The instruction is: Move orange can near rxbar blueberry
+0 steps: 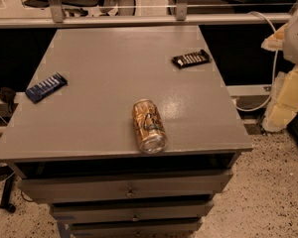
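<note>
The orange can [149, 125] lies on its side on the grey table top [114, 68], near the front edge and a little right of the middle, with its round end facing the front. The rxbar blueberry [46, 87], a flat dark-blue bar with white lettering, lies near the table's left edge, well apart from the can. My right gripper is in view, open. Pale, whitish shapes [290, 38] show at the right edge of the camera view, beside the table; they are this gripper.
A black wrapped bar with white lettering [190, 59] lies at the back right of the table. Drawers [129, 190] run below the table top. A metal rail [139, 20] crosses behind the table. A white cable [270, 83] hangs at the right. The floor is speckled.
</note>
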Available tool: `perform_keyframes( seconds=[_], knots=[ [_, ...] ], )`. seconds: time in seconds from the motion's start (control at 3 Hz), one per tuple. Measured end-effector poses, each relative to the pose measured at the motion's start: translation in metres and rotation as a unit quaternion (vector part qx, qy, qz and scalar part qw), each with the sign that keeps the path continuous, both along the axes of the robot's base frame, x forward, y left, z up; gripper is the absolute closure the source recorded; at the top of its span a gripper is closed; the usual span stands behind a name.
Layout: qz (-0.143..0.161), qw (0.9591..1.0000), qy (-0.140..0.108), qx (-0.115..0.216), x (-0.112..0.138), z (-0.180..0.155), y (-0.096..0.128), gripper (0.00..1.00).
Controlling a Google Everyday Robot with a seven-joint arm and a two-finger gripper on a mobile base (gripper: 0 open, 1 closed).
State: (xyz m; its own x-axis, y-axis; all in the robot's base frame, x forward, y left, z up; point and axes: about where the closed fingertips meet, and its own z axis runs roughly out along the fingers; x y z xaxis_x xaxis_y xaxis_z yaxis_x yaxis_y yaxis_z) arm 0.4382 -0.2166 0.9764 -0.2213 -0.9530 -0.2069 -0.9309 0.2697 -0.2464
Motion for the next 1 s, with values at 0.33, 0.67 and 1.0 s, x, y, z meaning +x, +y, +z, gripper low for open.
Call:
perform_keyframes(
  seconds=[0.33, 0.67, 1.0],
  knots=[
    [0.000, 1.0000, 0.000, 0.000, 0.000, 0.000, 0.000, 0.00],
    [0.011, 0.9999, -0.005, 0.002, 0.002, 0.000, 0.010, 0.00],
    [0.015, 0.9997, -0.003, 0.020, 0.019, -0.013, 0.049, 0.00]
  ],
)
